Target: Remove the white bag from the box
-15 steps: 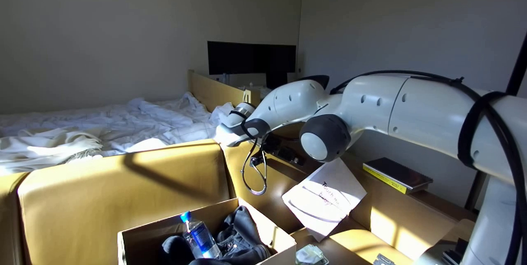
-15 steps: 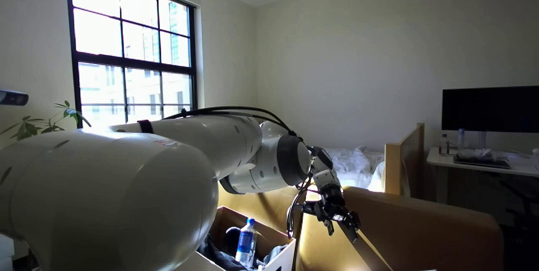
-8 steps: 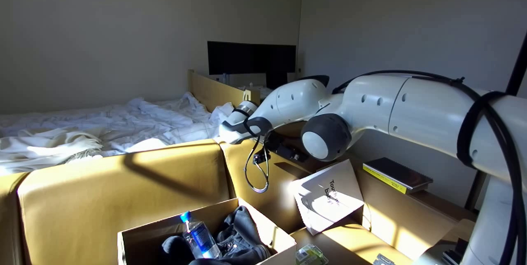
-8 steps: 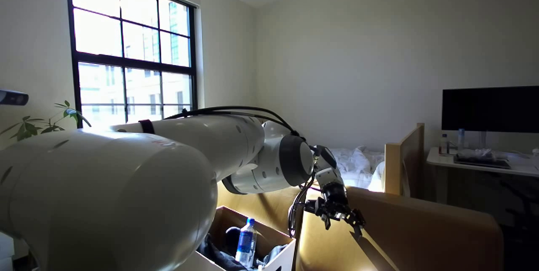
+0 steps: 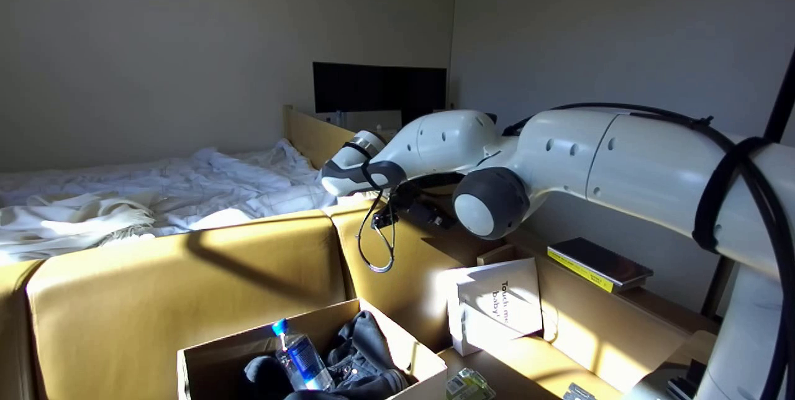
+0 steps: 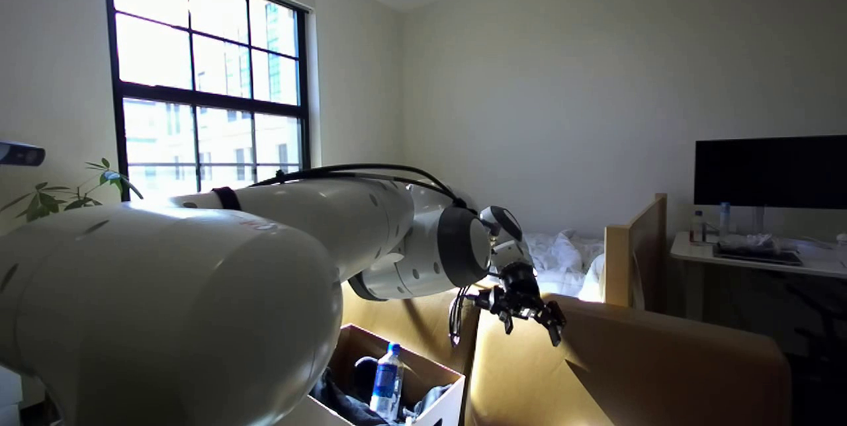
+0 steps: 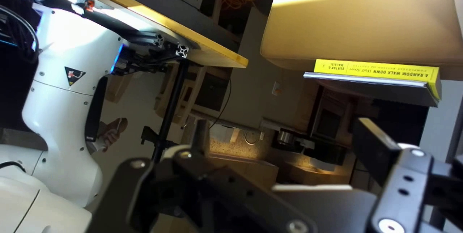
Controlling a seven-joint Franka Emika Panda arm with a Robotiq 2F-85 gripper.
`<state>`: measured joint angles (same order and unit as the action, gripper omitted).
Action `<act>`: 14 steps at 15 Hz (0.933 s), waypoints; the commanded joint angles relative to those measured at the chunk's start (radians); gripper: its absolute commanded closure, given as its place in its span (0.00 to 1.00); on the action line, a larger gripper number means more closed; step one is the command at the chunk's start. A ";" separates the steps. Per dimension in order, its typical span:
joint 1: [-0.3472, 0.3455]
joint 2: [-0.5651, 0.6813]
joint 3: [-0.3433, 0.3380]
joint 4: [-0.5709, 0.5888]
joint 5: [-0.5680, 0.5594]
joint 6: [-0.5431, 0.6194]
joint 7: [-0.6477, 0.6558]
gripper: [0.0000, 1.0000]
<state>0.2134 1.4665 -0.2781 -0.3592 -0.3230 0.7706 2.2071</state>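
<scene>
White bag [image 5: 497, 307], arm [image 5: 562, 161] outstretched, jaws apart

My gripper [image 6: 531, 335] hangs, fingers parted, before the sofa [image 6: 648, 346], below its top edge. A bottle [image 6: 387, 383] tilts on dark cloth [image 6: 342, 401] in the box [image 6: 427, 374], between two corners.

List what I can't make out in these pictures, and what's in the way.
White bag: its contents, hidden behind its own printed face in an exterior view.
Brown piece behind it: mostly hidden by the bag, so I cannot tell what it is.
Cardboard box: its floor, covered by dark cloth; its lower part, cut off by the bottom edge in both exterior views.
Green packet: print too small to read in an exterior view.
</scene>
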 commanded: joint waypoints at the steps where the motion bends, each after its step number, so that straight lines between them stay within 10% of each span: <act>1: 0.023 -0.068 0.003 -0.007 -0.022 -0.073 -0.126 0.00; 9: 0.155 -0.180 -0.013 0.006 -0.179 -0.181 -0.655 0.00; 14: 0.268 -0.151 0.010 0.007 -0.151 -0.032 -0.716 0.00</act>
<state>0.4249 1.2783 -0.2862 -0.3524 -0.4839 0.6594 1.5317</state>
